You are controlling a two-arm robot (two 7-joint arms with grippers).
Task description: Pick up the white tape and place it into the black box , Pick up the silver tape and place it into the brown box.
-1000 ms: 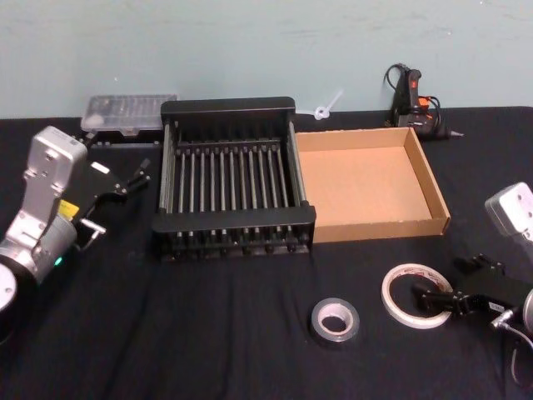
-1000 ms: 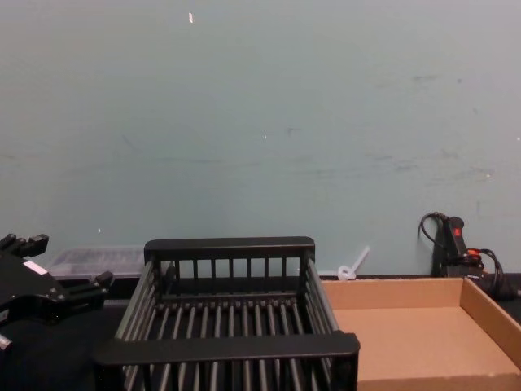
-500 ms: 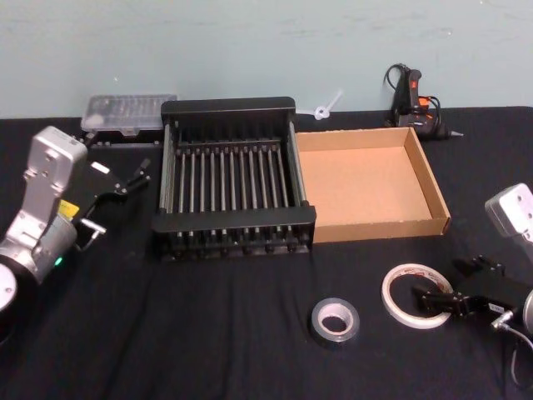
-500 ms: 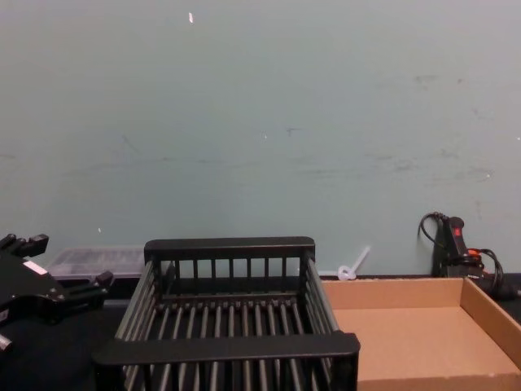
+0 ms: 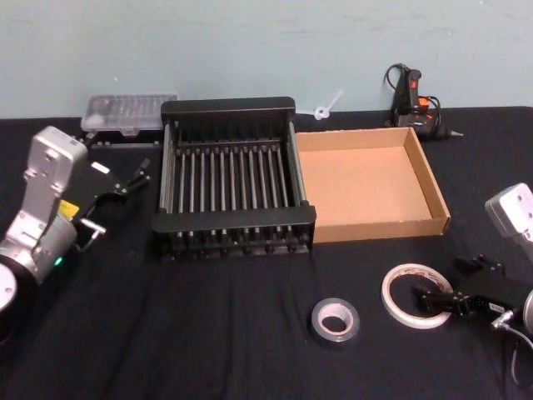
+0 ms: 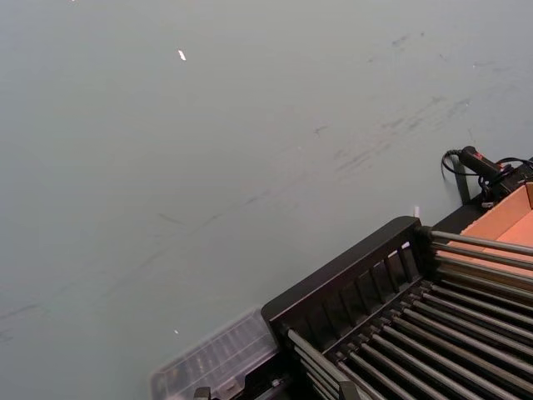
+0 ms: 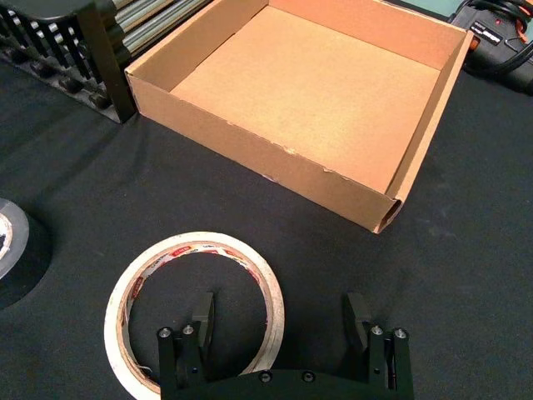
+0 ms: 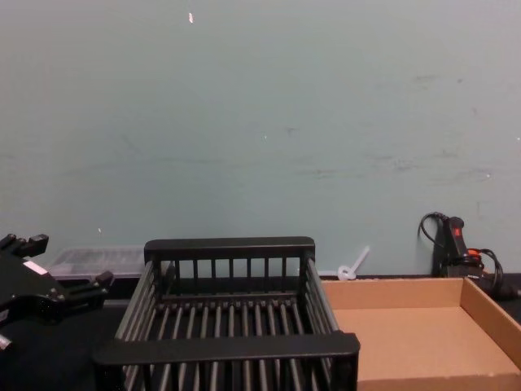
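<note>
The white tape (image 5: 400, 277) (image 7: 196, 244) lies flat on the black cloth at the near right, red print on its inner wall. My right gripper (image 5: 447, 283) (image 7: 281, 320) is open and low over it, with one finger inside the ring's hole and the other outside its right wall. To the roll's left lies the silver tape (image 5: 335, 321) (image 7: 12, 250). The black box (image 5: 233, 223) (image 8: 228, 348) stands mid-table, and the brown box (image 5: 383, 227) (image 7: 250, 143) sits right beside it. Both are empty. My left gripper (image 5: 136, 174) (image 8: 61, 262) is open in the air left of the black box.
A clear plastic case (image 5: 129, 112) (image 6: 218, 363) lies behind the black box's left corner. A glue gun (image 5: 411, 98) (image 8: 453, 244) with its cable rests by the wall at the back right, and a small white plastic piece (image 5: 325, 107) lies near it.
My right gripper has stayed still over the white tape. The left arm, both rolls and both boxes have stayed put.
</note>
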